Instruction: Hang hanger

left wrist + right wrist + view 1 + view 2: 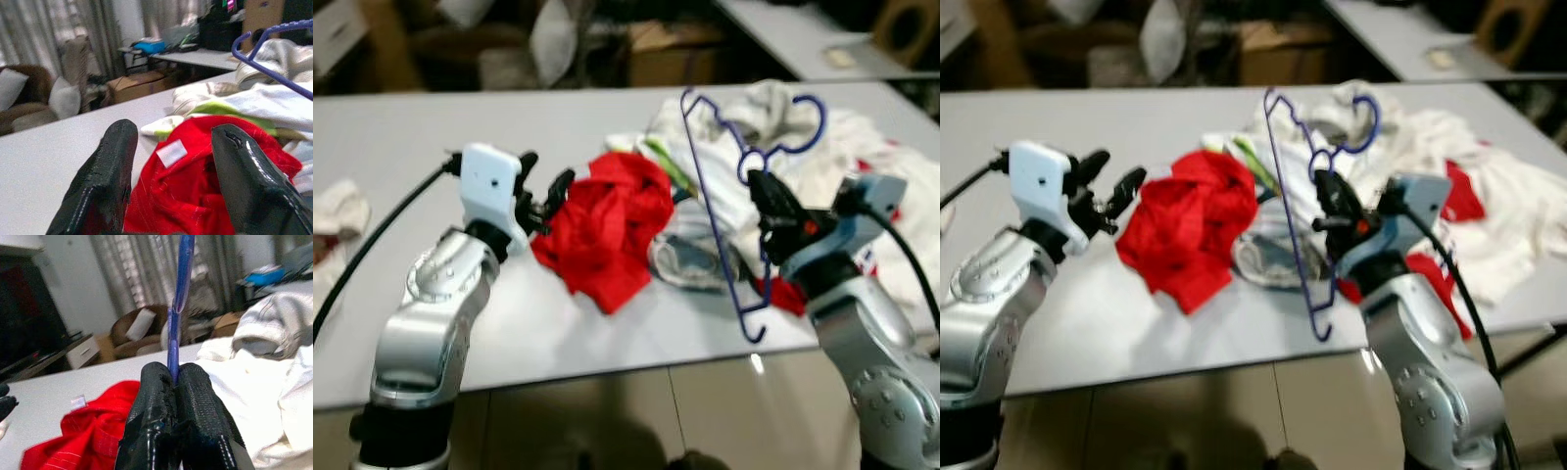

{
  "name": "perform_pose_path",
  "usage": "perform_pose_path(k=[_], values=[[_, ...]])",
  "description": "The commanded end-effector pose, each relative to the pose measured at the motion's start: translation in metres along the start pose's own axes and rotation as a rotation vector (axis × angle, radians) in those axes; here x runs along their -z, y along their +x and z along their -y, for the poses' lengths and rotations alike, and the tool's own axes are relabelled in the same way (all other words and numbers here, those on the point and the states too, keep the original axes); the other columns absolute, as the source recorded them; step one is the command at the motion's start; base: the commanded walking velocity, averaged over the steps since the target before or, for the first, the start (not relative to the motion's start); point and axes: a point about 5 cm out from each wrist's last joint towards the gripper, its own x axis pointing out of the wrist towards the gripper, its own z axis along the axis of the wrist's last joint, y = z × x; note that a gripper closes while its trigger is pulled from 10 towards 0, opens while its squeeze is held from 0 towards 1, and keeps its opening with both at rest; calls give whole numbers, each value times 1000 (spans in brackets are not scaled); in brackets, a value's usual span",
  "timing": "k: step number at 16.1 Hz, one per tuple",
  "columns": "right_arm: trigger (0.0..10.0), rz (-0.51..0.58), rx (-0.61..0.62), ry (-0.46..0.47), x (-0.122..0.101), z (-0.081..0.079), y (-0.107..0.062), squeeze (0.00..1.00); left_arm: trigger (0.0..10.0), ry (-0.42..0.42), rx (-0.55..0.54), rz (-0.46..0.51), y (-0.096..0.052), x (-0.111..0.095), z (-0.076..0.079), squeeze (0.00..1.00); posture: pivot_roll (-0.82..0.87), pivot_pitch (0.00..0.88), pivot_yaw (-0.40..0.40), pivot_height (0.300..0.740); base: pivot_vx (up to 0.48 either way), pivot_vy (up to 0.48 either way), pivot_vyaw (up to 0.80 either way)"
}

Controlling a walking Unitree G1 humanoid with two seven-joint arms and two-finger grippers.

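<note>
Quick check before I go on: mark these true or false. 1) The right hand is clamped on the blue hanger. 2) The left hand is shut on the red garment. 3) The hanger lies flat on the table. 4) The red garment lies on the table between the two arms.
1) True: the right hand is shut on the blue hanger.
2) False: the left hand is open, its fingers apart beside the red garment, not gripping it.
3) False: the hanger is held up on edge above the white clothes.
4) True: it rests on the table.

Thin blue wire hanger (pixel 720 211), raised above the table, pinched in jaws
</note>
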Motion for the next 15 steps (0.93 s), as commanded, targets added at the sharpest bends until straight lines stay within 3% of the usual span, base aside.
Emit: perform_pose_path(k=[1,15], values=[[10000,42,-20,1,-8,-6,-1,0,10000,25,-4,2,-4,-5,-1,0,-130,91,-31,740,0,480,0],[10000,0,-49,-51,-3,-9,-2,0,10000,5,-20,-41,-4,3,3,0,-134,110,-30,740,0,480,0]])
